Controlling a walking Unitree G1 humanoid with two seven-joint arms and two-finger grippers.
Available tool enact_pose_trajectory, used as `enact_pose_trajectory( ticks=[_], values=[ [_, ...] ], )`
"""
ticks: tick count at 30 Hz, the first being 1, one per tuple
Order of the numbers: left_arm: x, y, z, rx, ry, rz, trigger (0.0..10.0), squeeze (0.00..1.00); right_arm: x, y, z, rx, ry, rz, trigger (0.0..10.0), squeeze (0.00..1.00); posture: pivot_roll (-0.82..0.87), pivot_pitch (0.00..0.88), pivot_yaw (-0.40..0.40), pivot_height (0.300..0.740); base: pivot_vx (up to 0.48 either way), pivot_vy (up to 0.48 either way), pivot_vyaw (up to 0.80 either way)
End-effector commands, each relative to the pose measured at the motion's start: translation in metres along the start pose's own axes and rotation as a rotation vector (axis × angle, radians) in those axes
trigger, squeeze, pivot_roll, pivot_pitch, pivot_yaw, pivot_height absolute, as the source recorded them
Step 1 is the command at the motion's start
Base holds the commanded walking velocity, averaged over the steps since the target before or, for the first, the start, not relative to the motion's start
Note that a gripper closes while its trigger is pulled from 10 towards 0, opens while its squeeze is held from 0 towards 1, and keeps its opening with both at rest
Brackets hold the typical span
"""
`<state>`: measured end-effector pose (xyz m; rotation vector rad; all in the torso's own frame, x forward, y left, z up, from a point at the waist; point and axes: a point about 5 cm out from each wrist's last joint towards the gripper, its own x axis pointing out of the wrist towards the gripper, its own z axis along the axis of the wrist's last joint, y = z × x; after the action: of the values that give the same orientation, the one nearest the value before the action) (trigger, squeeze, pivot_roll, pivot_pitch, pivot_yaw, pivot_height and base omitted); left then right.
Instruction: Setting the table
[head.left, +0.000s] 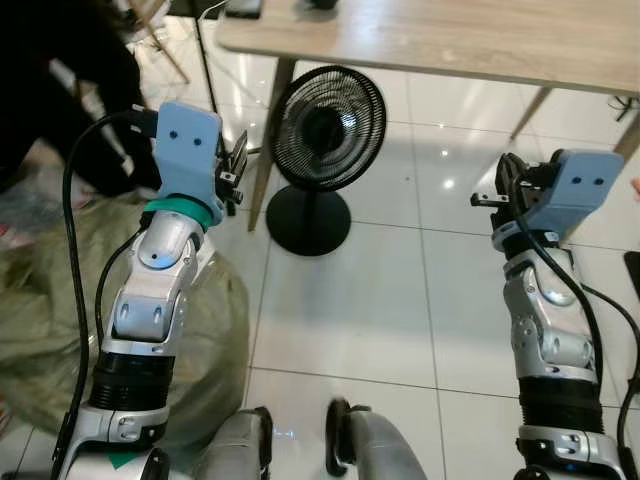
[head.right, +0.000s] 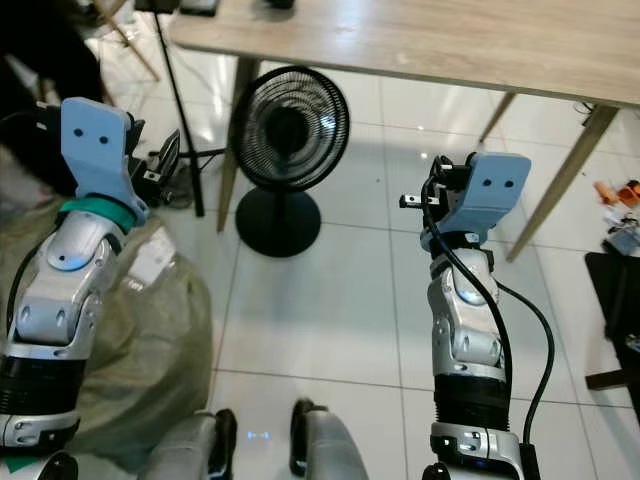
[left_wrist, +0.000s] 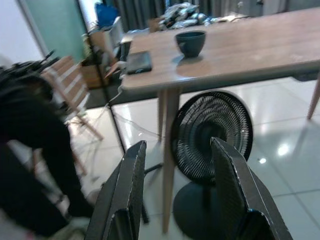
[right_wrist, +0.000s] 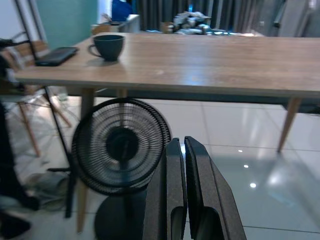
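A long wooden table (right_wrist: 210, 62) stands ahead of me, and a dark cup (right_wrist: 107, 46) sits near its left end beside a flat black phone (right_wrist: 55, 55). My left gripper (left_wrist: 177, 165) is raised in front of the table's left corner, open, with nothing between its fingers (left_wrist: 132, 200). My right gripper (right_wrist: 181, 165) is held up in front of the table, shut and empty. Both arms (head.left: 165, 270) show in the eye views with their blue wrist housings (head.left: 575, 190).
A black floor fan (head.left: 320, 150) stands under the table's near edge by a wooden leg (head.left: 268, 150). A large greenish sack (head.left: 60, 300) lies on the tiled floor at my left. A person in dark clothing (left_wrist: 30, 145) crouches left by a wooden chair (left_wrist: 70, 90).
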<state>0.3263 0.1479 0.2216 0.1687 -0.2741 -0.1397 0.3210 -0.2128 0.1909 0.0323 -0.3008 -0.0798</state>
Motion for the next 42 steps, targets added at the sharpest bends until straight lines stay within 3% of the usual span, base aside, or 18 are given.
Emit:
enact_pose_trajectory(
  ticks=[1, 42],
  values=[
    [-0.0014, -0.0035, -0.0050, -0.010, 0.017, -0.011, 10.0, 0.00, -0.0036, -0.0059, -0.0026, -0.009, 0.011, -0.018, 10.0, 0.00, 0.02, 0.098, 0.031, 0.740, -0.334, 0.000, 0.00],
    [-0.0001, -0.0067, -0.0040, -0.018, 0.009, -0.020, 10.0, 0.00, -0.0051, -0.0080, -0.0021, -0.010, 0.011, -0.025, 10.0, 0.00, 0.01, 0.109, 0.025, 0.740, -0.327, 0.000, 0.00]
  ],
)
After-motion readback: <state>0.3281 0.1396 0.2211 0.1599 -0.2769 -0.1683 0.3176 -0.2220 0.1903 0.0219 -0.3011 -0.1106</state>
